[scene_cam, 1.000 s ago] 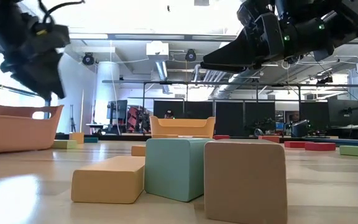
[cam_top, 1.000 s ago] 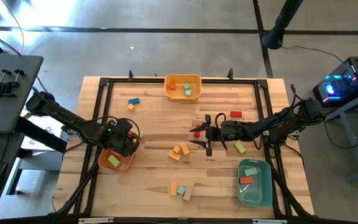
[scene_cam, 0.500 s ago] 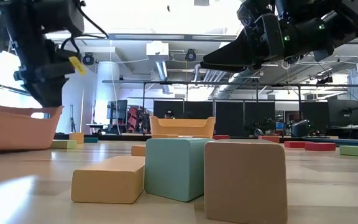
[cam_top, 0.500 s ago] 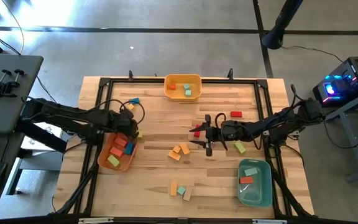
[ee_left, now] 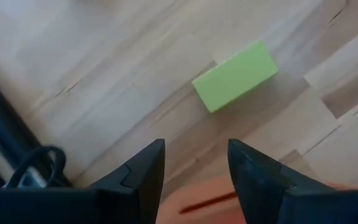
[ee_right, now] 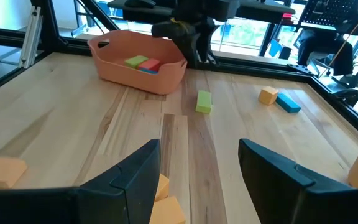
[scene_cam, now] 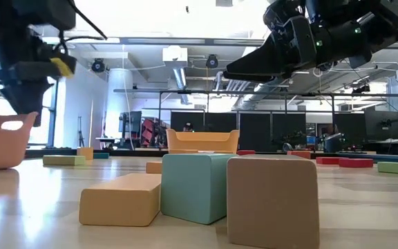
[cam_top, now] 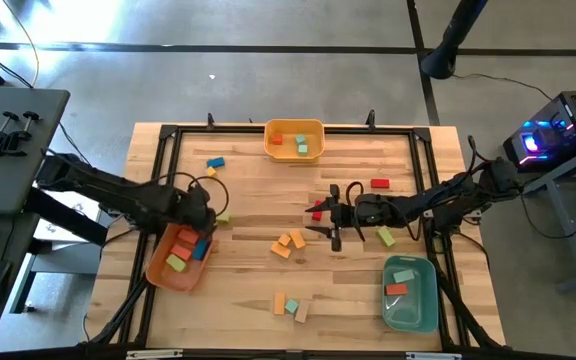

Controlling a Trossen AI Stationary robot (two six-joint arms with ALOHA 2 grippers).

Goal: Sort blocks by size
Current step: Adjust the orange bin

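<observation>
High view: wooden worktop (cam_top: 248, 290) framed by black rails, with three bins and scattered blocks. The left hand (cam_top: 204, 212) sits at the upper edge of the orange bin (cam_top: 161, 276), which lies tilted at the worktop's left side and contains green, red and blue blocks (cam_top: 188, 247). Left wrist view: the left hand's fingers (ee_left: 143, 171) are spread apart with the orange bin's rim between them, and a green block (ee_left: 235, 76) lies flat on the wood just beyond them, beside the bin's rim. The right hand (cam_top: 333, 217) hovers near the worktop's centre, its fingers spread and empty in the right wrist view, close to a small red block (cam_top: 316, 213). Orange blocks (cam_top: 289, 242) lie just below and left of it, and a further green block (cam_top: 385, 236) to its right. The yellow bin (cam_top: 294, 128) at the far edge holds red and teal pieces; the teal bin (cam_top: 409, 310) at near right holds a teal and a red block. A blue block (cam_top: 215, 162) rests at upper left, and a cluster of three blocks (cam_top: 290, 306) sits near the front edge.
</observation>
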